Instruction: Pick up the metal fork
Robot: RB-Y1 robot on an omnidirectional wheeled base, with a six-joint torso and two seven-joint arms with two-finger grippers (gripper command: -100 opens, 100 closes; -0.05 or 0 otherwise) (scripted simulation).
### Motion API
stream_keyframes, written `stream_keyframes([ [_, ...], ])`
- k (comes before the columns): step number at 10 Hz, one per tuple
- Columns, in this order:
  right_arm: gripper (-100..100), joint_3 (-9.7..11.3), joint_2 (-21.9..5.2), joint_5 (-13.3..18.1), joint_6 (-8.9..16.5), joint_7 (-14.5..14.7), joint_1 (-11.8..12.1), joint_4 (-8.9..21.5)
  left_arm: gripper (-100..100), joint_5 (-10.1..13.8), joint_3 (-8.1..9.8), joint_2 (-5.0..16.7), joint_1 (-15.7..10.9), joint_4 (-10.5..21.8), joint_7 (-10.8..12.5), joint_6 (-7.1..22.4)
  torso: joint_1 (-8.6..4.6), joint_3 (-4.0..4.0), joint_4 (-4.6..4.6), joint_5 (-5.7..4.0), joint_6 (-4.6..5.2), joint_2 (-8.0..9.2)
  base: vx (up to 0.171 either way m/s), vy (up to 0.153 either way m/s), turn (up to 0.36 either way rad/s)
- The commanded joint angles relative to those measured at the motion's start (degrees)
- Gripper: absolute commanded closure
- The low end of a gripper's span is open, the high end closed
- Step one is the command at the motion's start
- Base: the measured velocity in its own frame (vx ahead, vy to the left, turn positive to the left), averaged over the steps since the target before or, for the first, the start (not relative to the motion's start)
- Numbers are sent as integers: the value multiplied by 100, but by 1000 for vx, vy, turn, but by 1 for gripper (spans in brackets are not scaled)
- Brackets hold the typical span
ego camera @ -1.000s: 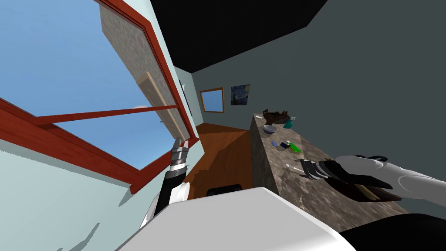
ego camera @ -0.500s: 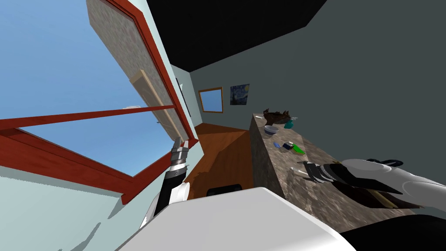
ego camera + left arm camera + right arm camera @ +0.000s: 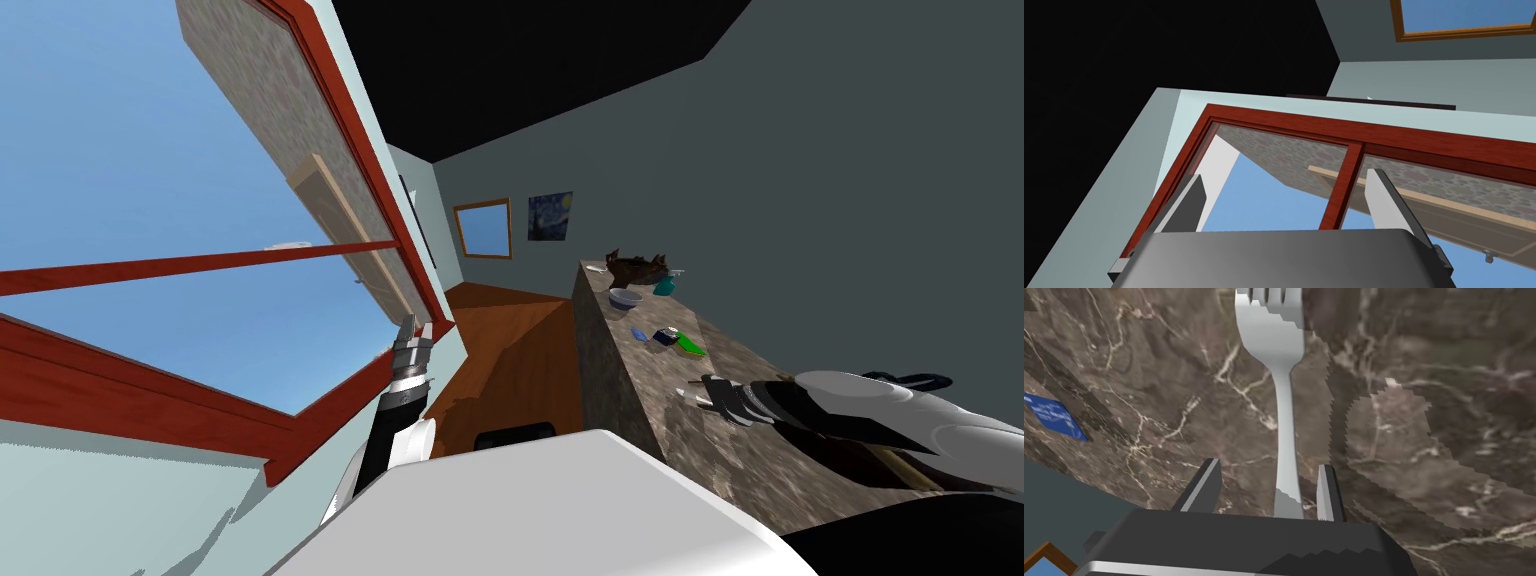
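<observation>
Your right gripper (image 3: 1268, 464) is reaching low over the brown, pale-veined marble countertop (image 3: 1424, 363). Its two thin grey fingers (image 3: 1210, 485) are straddling the handle end of the plain light grey metal fork (image 3: 1284, 413). They are standing narrower than a full spread, yet a strip of stone is showing on each side of the handle, so they are not pressing it. The fork is lying on the countertop in line with the gripper, its handle end running in at the dark gripper body and its tines pointing away. A small flat blue card (image 3: 1054, 417) is lying on the same stone, well off to one side of the fingers and close to the counter's edge.

In the head view you are seeing the right forearm stretching across the counter, with the fork near the edge that faces the orange-brown floor (image 3: 510, 350). Farther along the top, a flat green object (image 3: 688, 346), a round grey bowl (image 3: 624, 297), a small teal item (image 3: 662, 287) and a dark brown lumpy thing (image 3: 635, 268) are sitting well apart from the gripper.

Your left gripper (image 3: 413, 330) is pointing up beside the red-framed window (image 3: 330, 400), well away from the counter, with its fingers spread wide
</observation>
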Motion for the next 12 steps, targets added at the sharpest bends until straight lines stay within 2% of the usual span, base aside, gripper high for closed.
stream_keyframes([
  [1, 100, 0, 0, 0, 0, 0, 0, 0, 0, 0, 0, 0, 0, 0, 0, 0, 0, 0, 0, 0, 0, 0, 0, 0, 0],
  [4, 100, 1, -3, 3, -5, 6, -1, -3, 0, 0, 0, 0, 0, 0, 0, 0, -4, 4, 2, -2, 5, 5, 1, 0, 4],
  [5, 0, 1, -2, 3, -4, 6, -1, -3, 0, 0, 0, 0, 0, 0, 0, 0, -4, 4, 2, -2, 5, 6, 0, 0, 0],
  [6, 100, 97, -168, -72, 204, -214, 60, -289, 0, 0, 0, 0, 0, 0, 0, 0, -4, 4, 2, -2, 5, 7, -75, -40, 69],
  [9, 100, 273, -506, -218, 603, -628, 188, -896, 0, 0, 0, 0, -1, 0, 0, 0, -24, 26, 11, -2, 6, 43, -102, -55, 65],
  [10, 100, 273, -506, -218, 603, -628, 188, -896, 0, 0, 0, 0, -1, 0, 0, 0, -14, 27, 11, 0, 5, 44, -64, -18, 18],
  [12, 100, 391, -731, -315, 868, -904, 273, -1270, 0, 0, 0, 0, -1, 0, 0, 0, -9, 19, 9, 3, 6, 30, -53, -35, 43],
])
